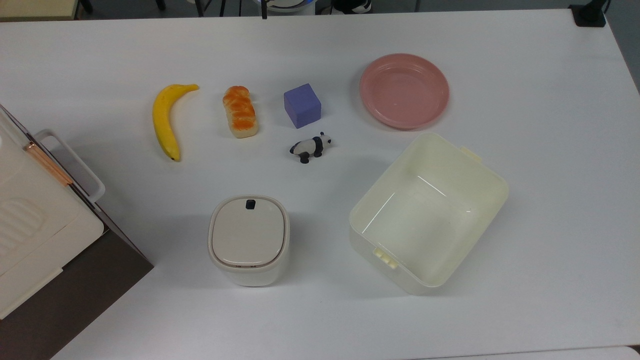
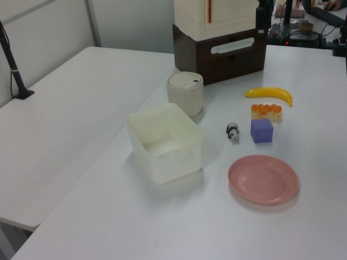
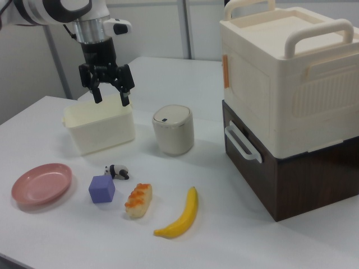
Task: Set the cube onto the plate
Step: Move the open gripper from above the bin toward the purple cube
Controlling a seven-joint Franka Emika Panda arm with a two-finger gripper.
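The purple-blue cube (image 1: 302,105) (image 2: 262,130) (image 3: 101,189) rests on the white table, between the bread toy and the pink plate. The plate (image 1: 404,90) (image 2: 263,179) (image 3: 42,182) lies bare, a short gap from the cube. In the right view my gripper (image 3: 111,98) hangs open high above the table, well apart from the cube, with nothing between its fingers.
A bread toy (image 1: 240,111), a banana (image 1: 166,120) and a small panda figure (image 1: 310,147) lie near the cube. A cream rectangular tub (image 1: 428,210) and a lidded white bin (image 1: 248,239) stand on the table. A cream box on a brown base (image 3: 286,101) stands at the right view's right.
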